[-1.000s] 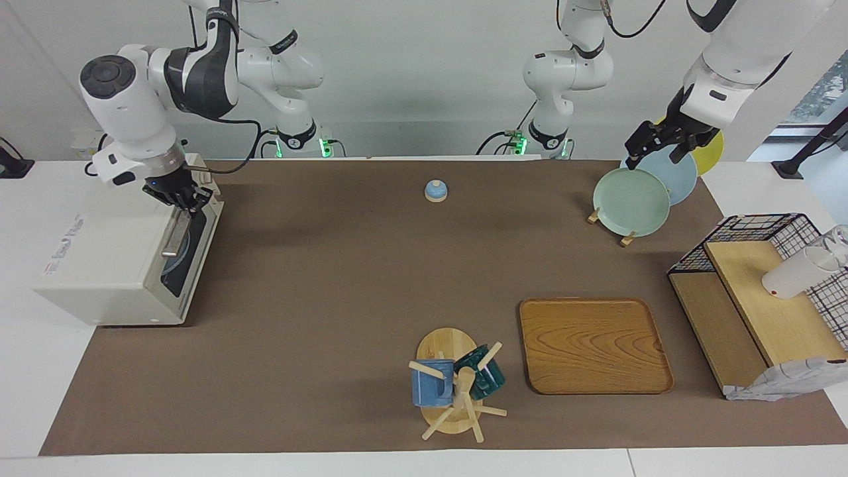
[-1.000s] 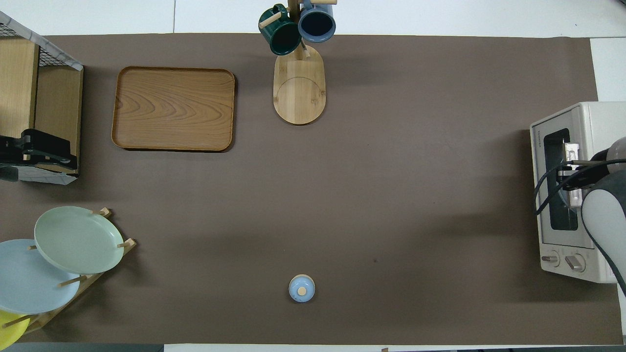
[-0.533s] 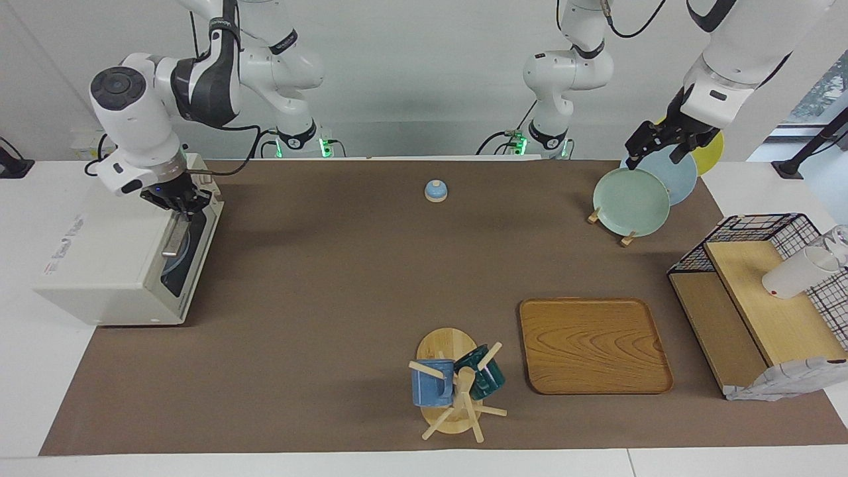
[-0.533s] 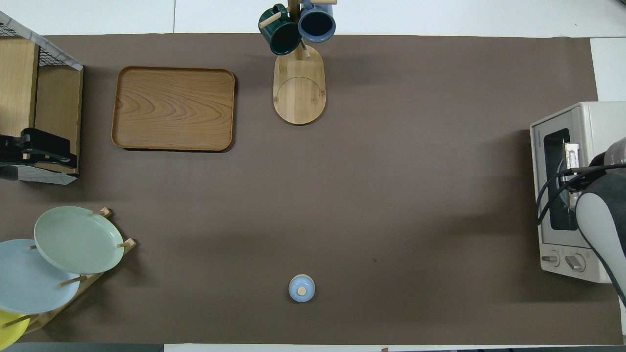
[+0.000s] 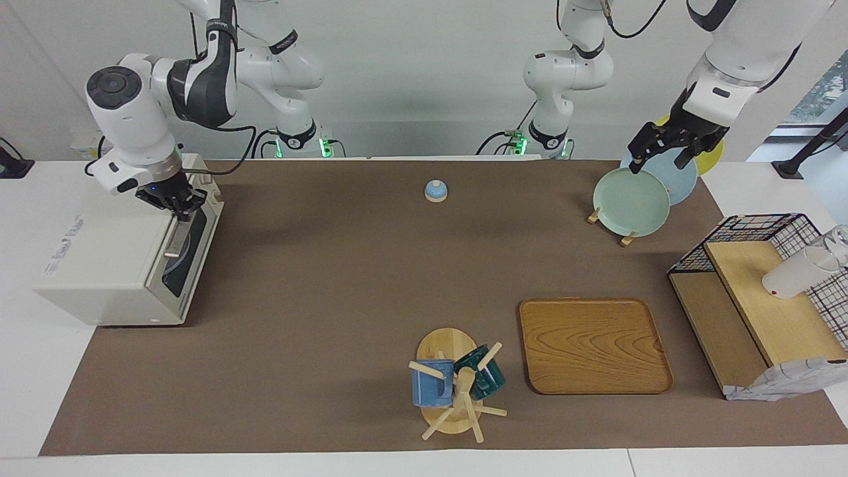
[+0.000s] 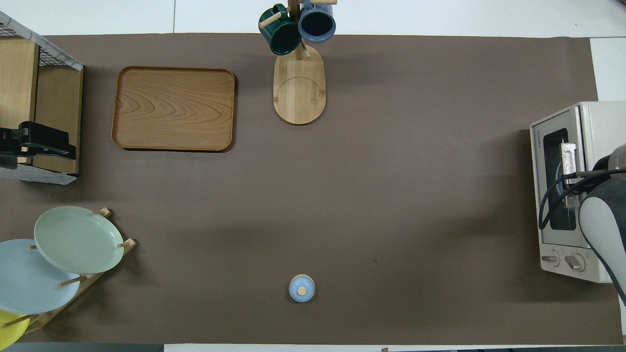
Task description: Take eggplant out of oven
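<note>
Two arms share the job unevenly. The right gripper [image 5: 173, 201] sits at the handle [image 5: 176, 235] of the oven [image 5: 99, 265], at the worktop's right-arm edge, presumably to open its door; whether its fingers grip, I cannot tell. The eggplant is unseen, probably inside. The left gripper [image 5: 669, 144] waits, fingers apart, near the plates [image 5: 629, 201].

1. The oven [image 5: 106, 265] stands at the right arm's end of the bench [image 5: 318, 298], its door shut.
2. The right hand [image 5: 173, 202] is at the upper end of the door's silver handle [image 5: 177, 233].
3. The left hand [image 5: 666, 147] hangs near the plates [image 5: 631, 201] in their rack.
4. A wooden tray [image 5: 593, 344] lies beside a mug tree [image 5: 457, 391].
5. A small blue bell [image 5: 435, 191] sits near the robots.
</note>
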`<act>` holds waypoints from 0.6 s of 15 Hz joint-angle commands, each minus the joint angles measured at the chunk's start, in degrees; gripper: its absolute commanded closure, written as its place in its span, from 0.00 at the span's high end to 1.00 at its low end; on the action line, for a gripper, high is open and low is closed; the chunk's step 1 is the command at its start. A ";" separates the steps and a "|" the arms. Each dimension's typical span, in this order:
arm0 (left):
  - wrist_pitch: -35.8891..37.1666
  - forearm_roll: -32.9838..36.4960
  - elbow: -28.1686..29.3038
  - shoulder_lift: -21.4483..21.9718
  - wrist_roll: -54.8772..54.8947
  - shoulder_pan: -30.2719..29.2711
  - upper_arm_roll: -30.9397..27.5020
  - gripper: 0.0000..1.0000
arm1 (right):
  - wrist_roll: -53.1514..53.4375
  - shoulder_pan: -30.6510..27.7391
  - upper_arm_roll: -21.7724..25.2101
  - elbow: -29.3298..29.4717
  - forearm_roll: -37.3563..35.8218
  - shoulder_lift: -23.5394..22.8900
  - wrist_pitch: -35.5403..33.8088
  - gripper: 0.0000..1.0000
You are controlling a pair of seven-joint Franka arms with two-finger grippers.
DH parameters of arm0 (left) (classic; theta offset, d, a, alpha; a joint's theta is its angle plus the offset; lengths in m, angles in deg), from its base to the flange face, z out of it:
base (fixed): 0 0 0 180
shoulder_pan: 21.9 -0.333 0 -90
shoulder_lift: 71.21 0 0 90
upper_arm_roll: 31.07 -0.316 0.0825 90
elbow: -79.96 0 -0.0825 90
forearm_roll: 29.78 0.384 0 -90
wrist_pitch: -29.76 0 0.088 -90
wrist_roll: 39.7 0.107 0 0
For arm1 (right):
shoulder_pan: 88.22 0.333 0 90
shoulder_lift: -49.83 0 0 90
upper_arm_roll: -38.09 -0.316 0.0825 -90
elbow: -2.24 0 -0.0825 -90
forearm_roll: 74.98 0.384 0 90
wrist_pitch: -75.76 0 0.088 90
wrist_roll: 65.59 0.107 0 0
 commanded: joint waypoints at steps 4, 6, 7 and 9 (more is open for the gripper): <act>-3.45 3.18 -0.32 -4.82 6.68 0.00 0.30 1.00 | 0.51 4.35 -0.22 -4.74 3.96 -4.68 11.49 0.00; -6.26 3.09 -0.24 -7.20 9.31 0.00 0.39 1.00 | 2.54 4.97 -0.31 -4.91 4.05 -6.88 14.30 0.00; -6.79 3.09 -0.32 -8.95 9.84 0.18 0.39 1.00 | 2.89 5.06 -0.31 -5.87 4.13 -7.58 16.49 0.00; -8.63 2.65 -0.15 -11.42 10.20 0.18 0.48 1.00 | 2.98 4.97 -0.31 -8.94 4.31 -8.29 22.29 0.00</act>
